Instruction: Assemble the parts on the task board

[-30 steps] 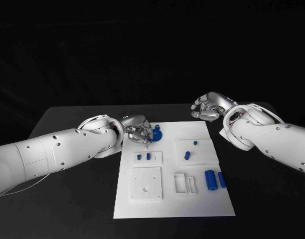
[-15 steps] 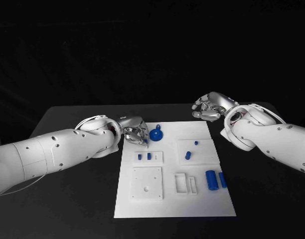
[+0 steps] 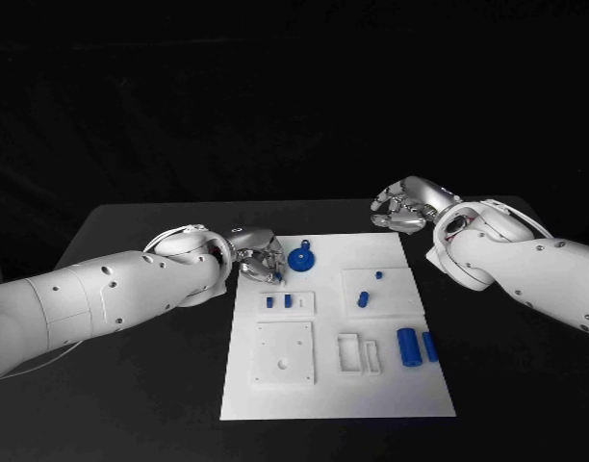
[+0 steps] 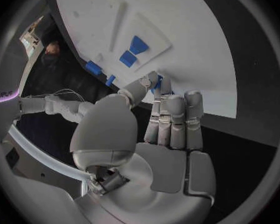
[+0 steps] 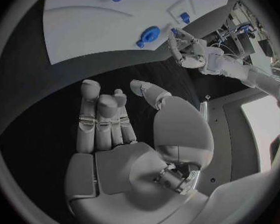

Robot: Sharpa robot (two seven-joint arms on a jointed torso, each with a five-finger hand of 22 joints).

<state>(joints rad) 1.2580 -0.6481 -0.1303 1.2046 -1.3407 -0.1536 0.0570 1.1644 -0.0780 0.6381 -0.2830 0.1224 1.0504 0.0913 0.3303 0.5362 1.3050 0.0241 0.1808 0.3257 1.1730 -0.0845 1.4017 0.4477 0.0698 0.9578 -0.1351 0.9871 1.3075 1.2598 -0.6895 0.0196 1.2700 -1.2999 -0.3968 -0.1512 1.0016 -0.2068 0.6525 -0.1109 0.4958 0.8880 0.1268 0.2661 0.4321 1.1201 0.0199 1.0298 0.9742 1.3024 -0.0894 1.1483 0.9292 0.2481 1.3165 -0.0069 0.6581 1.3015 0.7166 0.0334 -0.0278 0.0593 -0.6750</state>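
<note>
The white task board (image 3: pixel 336 390) lies in the middle of the black table. My left hand (image 3: pixel 256 256) hovers at the board's far left corner. It pinches a small blue part (image 4: pixel 157 83) between thumb and a finger, with the other fingers curled beside it (image 4: pixel 171 119). A round blue part with a knob (image 3: pixel 303 259) lies on the board just right of that hand. My right hand (image 3: pixel 408 206) hangs over the table beyond the board's far right corner, holding nothing, fingers loosely extended (image 5: pixel 109 124).
On the board, two small blue pieces (image 3: pixel 278 302) stand in a raised block, and two blue pegs (image 3: pixel 363 298) stand in another. Two blue cylinders (image 3: pixel 408 347) lie at the right edge. A square plate with a hole (image 3: pixel 284 353) and slotted frames (image 3: pixel 357 353) sit nearer me.
My left hand has drawn back a little to the left, away from the round blue part. The right hand has hardly moved.
</note>
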